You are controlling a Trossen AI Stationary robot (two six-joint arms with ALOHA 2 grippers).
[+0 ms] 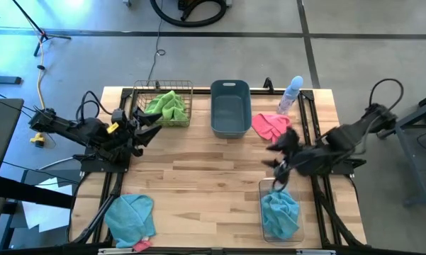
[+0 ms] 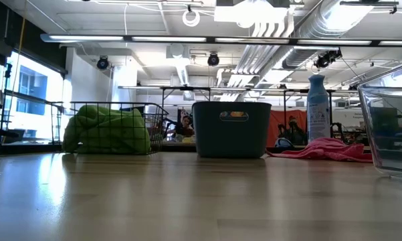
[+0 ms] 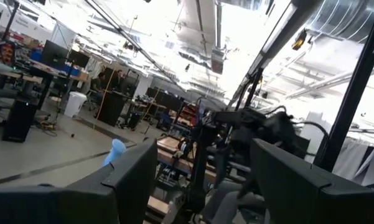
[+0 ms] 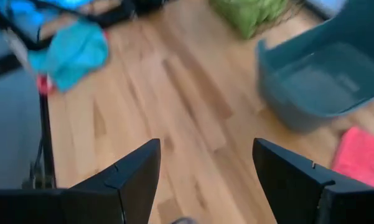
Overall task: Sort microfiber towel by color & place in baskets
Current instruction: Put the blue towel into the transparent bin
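The right hand (image 1: 282,157) moved quickly with its fingers apart and empty, high over the table, past the far end of the clear bin (image 1: 281,212) that already held a blue towel (image 1: 280,211). A pink towel (image 1: 268,125) lay on the surface (image 1: 198,184) just beyond that hand, beside the grey-blue tub (image 1: 230,108) — by the look of it the next piece to sort. Doing that well would mean coming straight down on the bunched middle of the cloth, pinching a thick fold and lifting it clear of the tub's wall before letting go. The spray bottle (image 1: 290,95) stood close behind the pink towel and could be knocked over by a wide swing.

The left hand (image 1: 143,127) waited, fingers apart and holding nothing, right beside the wire basket (image 1: 163,105), where a green towel (image 1: 167,106) already sat. Well in front of that hand, at the near corner of the surface, a second blue towel (image 1: 130,215) lay unsorted with a scrap of pink (image 1: 142,245) peeking out at its edge — a long reach away from the clear bin.
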